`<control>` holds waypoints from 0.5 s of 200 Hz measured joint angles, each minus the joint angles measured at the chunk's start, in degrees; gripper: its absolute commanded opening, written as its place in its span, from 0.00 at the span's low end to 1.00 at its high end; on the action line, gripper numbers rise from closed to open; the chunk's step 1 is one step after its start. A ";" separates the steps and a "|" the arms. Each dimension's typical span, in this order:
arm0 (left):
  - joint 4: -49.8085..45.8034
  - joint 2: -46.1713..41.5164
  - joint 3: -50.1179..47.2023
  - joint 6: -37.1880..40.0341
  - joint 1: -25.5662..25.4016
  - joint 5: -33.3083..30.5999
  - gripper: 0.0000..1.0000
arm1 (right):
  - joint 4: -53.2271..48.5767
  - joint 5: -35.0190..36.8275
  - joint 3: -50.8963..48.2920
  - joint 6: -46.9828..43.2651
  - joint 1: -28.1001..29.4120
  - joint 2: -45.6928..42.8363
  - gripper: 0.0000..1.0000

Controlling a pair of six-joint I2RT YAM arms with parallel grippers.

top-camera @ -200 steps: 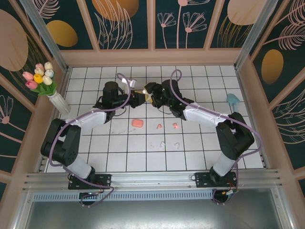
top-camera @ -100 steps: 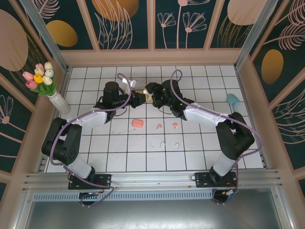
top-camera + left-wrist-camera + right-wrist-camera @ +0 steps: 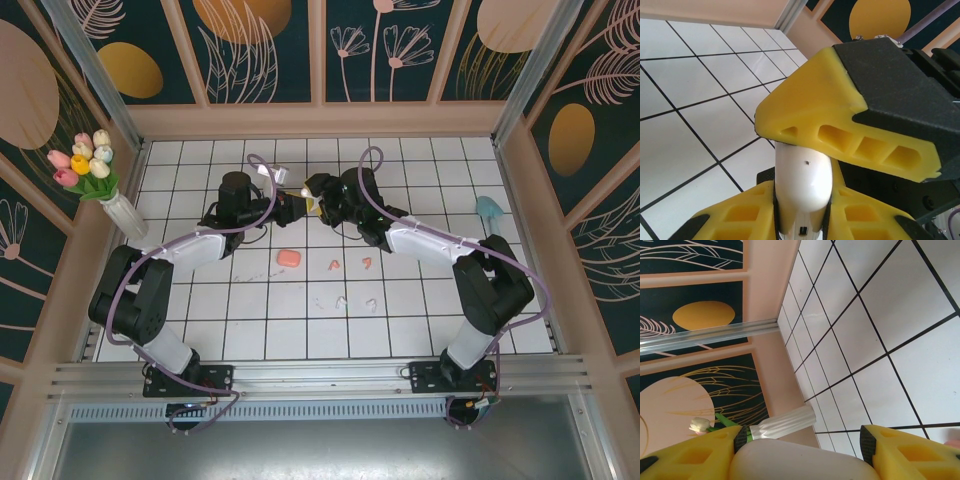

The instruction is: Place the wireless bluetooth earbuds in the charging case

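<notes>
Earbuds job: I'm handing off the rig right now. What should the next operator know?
Left gripper: shut on the white charging case.
Right gripper: fingers clamp the same case.
On the tiles nearer the bases: two pink earbuds, two white earbuds, a pink case.
Done: white case gripped; nothing inserted.
Left: seat all four earbuds.

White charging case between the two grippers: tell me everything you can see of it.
The charging case is a small, glossy white plastic pod with rounded ends, a tiny dark speck and a small dark square near one end. It is held above the tiled floor, clamped between the yellow fingers of the left gripper, with the right gripper closed on its other end. Lid state unclear.
</notes>
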 measured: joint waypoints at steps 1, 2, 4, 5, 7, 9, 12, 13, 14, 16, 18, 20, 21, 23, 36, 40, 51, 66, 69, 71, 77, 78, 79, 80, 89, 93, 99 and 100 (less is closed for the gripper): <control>0.00 0.00 0.00 0.00 0.00 0.00 0.19 | 0.00 0.00 0.00 0.00 -0.02 0.00 0.46; 0.02 0.00 0.00 0.00 0.00 -0.02 0.18 | 0.00 0.00 0.00 0.00 -0.02 0.00 0.46; 0.02 0.00 0.00 0.00 0.00 -0.02 0.17 | 0.00 0.00 0.00 0.00 0.00 0.00 0.46; 0.02 0.00 0.00 0.00 0.00 -0.02 0.17 | 0.00 0.00 0.00 0.00 0.00 0.00 0.46; 0.02 0.00 0.00 0.00 0.00 -0.02 0.16 | 0.00 0.00 0.00 0.00 -0.02 0.00 0.46; 0.02 0.00 0.00 0.00 0.00 -0.02 0.15 | 0.00 0.00 0.00 0.00 -0.02 0.00 0.46; 0.04 0.00 0.00 0.00 0.00 -0.02 0.14 | 0.00 0.00 0.00 0.02 -0.02 0.00 0.46; 0.04 0.00 0.00 0.00 -0.02 -0.02 0.14 | 0.00 0.00 0.00 0.00 -0.02 0.00 0.46; 0.04 0.00 0.00 0.00 -0.02 -0.02 0.14 | 0.00 0.00 0.00 0.00 -0.02 0.00 0.47; 0.04 0.00 0.00 0.00 0.00 -0.02 0.13 | 0.00 0.00 0.00 0.00 -0.02 0.00 0.47; 0.04 0.00 0.00 0.00 -0.02 -0.02 0.13 | 0.00 -0.02 0.00 0.00 -0.02 0.00 0.47; 0.04 0.00 0.00 0.00 -0.02 -0.02 0.12 | 0.00 0.00 0.00 0.02 -0.04 0.00 0.48; 0.04 0.00 0.00 0.00 -0.02 -0.02 0.12 | 0.00 0.00 0.00 0.00 -0.04 0.00 0.48; 0.07 0.00 0.00 0.00 -0.02 -0.02 0.11 | 0.00 0.00 0.00 0.02 -0.04 0.00 0.48; 0.24 0.02 0.00 -0.04 -0.02 -0.04 0.08 | 0.02 -0.02 0.00 0.02 -0.04 0.00 0.53; 0.28 0.02 0.00 -0.07 -0.02 -0.04 0.08 | 0.04 0.00 0.00 0.02 -0.04 0.00 0.54; 0.44 0.02 0.00 -0.24 -0.02 -0.07 0.06 | 0.15 0.00 0.00 0.22 -0.07 0.00 0.63; 0.83 0.11 0.00 -0.85 -0.04 0.31 0.04 | 0.48 -0.13 0.00 0.20 -0.11 0.00 0.77; 0.98 0.11 0.00 -0.94 -0.15 0.57 0.03 | 0.61 -0.11 0.00 0.66 -0.13 0.00 0.79; 1.03 0.11 0.00 -1.07 -0.24 0.66 0.03 | 0.66 -0.15 0.00 0.50 -0.15 0.00 0.80; 1.31 0.11 0.00 -1.33 -0.57 1.05 0.02 | 0.92 -0.39 0.00 0.44 -0.26 -0.04 0.84; 1.36 0.11 0.00 -1.38 -0.66 1.16 0.02 | 0.96 -0.44 0.00 0.31 -0.26 -0.07 0.84; 1.38 0.11 0.00 -1.40 -0.70 1.18 0.02 | 1.05 -0.61 0.00 0.07 -0.26 -0.13 0.85; 1.40 0.11 0.00 -1.49 -0.74 1.20 0.02 | 1.05 -0.66 0.00 0.07 -0.26 -0.15 0.85; 1.77 0.11 0.00 -1.77 -1.25 1.84 0.01 | 1.31 -0.79 -0.26 0.07 -0.52 -0.61 0.88; 1.84 0.11 0.00 -1.90 -1.44 2.03 0.01 | 1.49 -0.98 -0.57 -0.37 -0.70 -1.03 0.89; 1.97 0.11 0.00 -1.97 -1.66 2.29 0.00 | 1.46 -0.94 -1.11 -0.63 -1.11 -1.77 0.90; 1.99 0.11 0.00 -1.99 -1.75 2.29 0.00 | 1.44 -0.96 -1.18 -0.72 -1.16 -1.88 0.90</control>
